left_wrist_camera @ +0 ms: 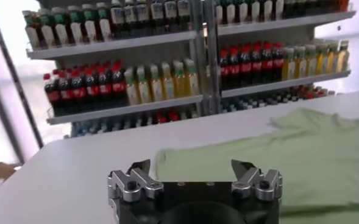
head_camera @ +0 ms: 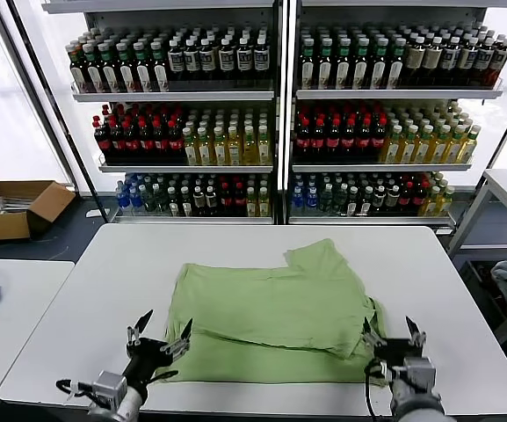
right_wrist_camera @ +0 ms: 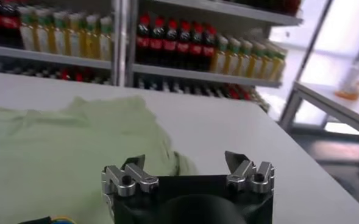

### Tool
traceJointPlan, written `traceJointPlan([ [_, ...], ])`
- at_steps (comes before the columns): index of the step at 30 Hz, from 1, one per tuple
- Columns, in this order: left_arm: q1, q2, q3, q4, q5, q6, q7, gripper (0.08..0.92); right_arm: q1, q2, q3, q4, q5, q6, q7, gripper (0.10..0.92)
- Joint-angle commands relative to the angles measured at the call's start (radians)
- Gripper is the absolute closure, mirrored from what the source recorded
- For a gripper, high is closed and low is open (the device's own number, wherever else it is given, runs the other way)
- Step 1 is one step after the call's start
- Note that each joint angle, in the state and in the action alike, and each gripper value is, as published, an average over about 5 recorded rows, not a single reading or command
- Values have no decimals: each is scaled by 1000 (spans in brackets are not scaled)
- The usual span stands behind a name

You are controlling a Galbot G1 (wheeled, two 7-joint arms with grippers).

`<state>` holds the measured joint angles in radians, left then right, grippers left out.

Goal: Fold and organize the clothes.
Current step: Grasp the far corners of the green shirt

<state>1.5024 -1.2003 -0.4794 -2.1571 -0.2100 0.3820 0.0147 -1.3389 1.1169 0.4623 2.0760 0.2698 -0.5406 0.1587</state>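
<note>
Both grippers, left [head_camera: 159, 331] and right [head_camera: 391, 332], hold fingers apart at the green shirt's [head_camera: 271, 308] near corners.

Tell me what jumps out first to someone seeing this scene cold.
A light green shirt lies partly folded in the middle of the white table. At its near corners sit the left claw and right claw, both open and empty. Behind the table, shelves of bottled drinks fill the background.
</note>
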Motion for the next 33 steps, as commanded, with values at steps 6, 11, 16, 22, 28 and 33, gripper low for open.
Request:
traceJointPlan([
  [6,-582,156,181,485,-168,51,86,177,613,-192,-238,-449,176,-8,-163,203],
  [11,-737,131,255,664,-183,54,98,177,726,-110,-323,-591,154,28,-78,203],
  [16,-804,106,291,757,-182,58,96,177,808,-14,-346,-723,114,12,-85,203],
  [22,-805,92,297,790,-176,72,85,177,828,87,-322,-827,70,33,-89,203],
  [28,-797,89,302,787,-169,88,82,177,827,145,-307,-896,37,48,-91,203],
  [33,-796,84,311,798,-165,90,85,177,819,166,-294,-929,26,48,-92,203],
])
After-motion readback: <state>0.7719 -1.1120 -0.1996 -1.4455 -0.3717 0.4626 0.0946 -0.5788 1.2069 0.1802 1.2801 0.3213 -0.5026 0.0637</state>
